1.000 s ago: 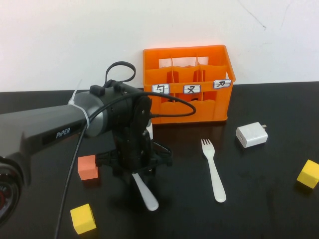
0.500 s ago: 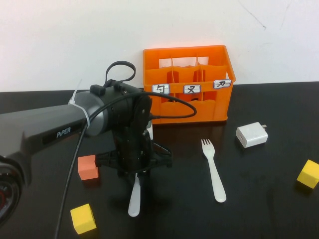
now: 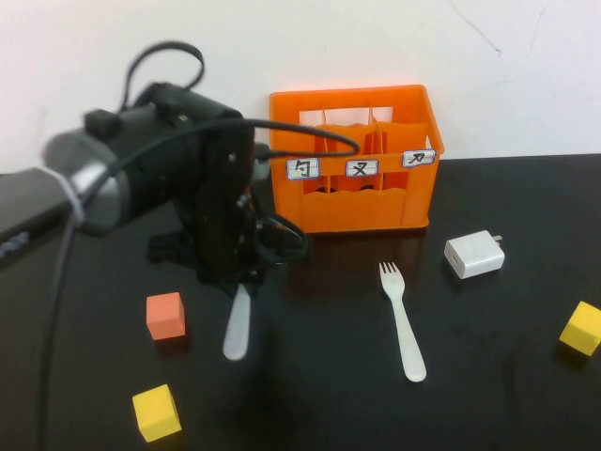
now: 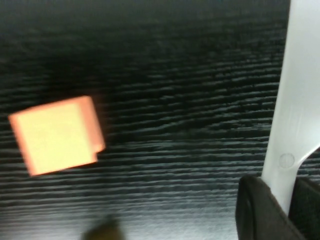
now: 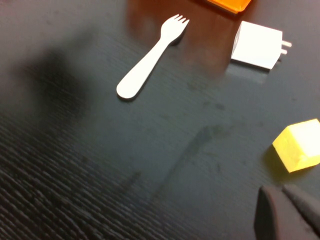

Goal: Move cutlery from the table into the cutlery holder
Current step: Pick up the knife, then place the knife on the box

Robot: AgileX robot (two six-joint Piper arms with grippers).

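Note:
My left gripper (image 3: 243, 282) is shut on the middle of the white knife (image 3: 237, 327), which is held about level, well above the black table (image 3: 507, 404), left of the orange cutlery holder (image 3: 357, 160). The left wrist view shows the knife (image 4: 295, 100) pinched between the two dark fingers of the left gripper (image 4: 280, 200). The white fork (image 3: 402, 324) lies flat in front of the holder, tines toward it. In the right wrist view my right gripper (image 5: 287, 210) is shut with nothing in it, hovering near a yellow cube (image 5: 299, 145), with the fork (image 5: 150, 60) farther off.
An orange cube (image 3: 165, 315) and a yellow cube (image 3: 156, 412) sit left of and below the knife. A white charger block (image 3: 474, 254) lies right of the fork, and another yellow cube (image 3: 582, 327) is near the right edge. A white wall stands behind the holder.
The left gripper closed on the knife, then rose with it. The knife left the table and stayed about level as it rose. The right arm stayed put.

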